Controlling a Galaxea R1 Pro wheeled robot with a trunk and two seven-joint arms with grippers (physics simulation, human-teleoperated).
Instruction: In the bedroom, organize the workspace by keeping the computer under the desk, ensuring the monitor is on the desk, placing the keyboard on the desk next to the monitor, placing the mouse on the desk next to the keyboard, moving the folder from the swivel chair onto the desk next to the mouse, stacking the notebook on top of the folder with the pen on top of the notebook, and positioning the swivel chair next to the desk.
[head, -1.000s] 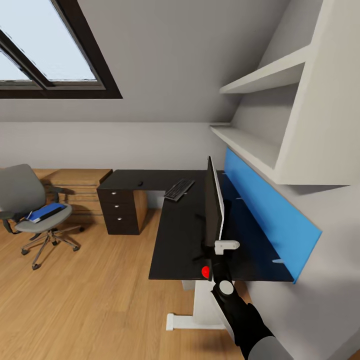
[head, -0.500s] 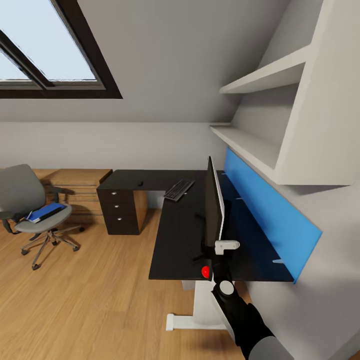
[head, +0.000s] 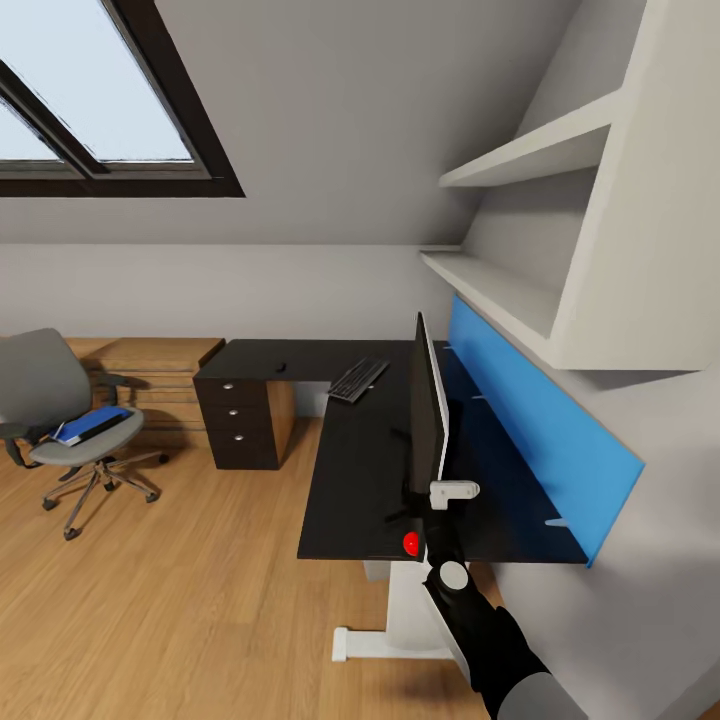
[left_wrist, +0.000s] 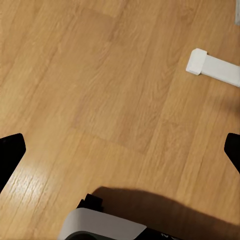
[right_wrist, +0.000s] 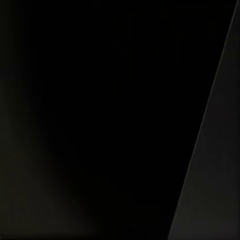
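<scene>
The monitor (head: 428, 405) stands edge-on on the black desk (head: 350, 470). My right arm reaches up to its near end. My right gripper (head: 432, 508) sits against the monitor's lower edge, and its fingers are hidden. The right wrist view is black. The keyboard (head: 358, 379) lies on the desk beyond the monitor. A small dark object (head: 281, 367), possibly the mouse, lies further back. At the left, the swivel chair (head: 45, 385) carries the blue folder (head: 97, 422) on its seat. My left gripper (left_wrist: 120, 155) hangs open over the floor. Computer, notebook and pen are out of view.
The black drawer unit (head: 240, 425) stands under the desk's far wing, with low wooden cabinets (head: 150, 375) beside it. White shelves (head: 520, 290) and a blue panel (head: 540, 420) line the right wall. The desk's white foot (left_wrist: 212, 67) rests on the wooden floor (head: 180, 600).
</scene>
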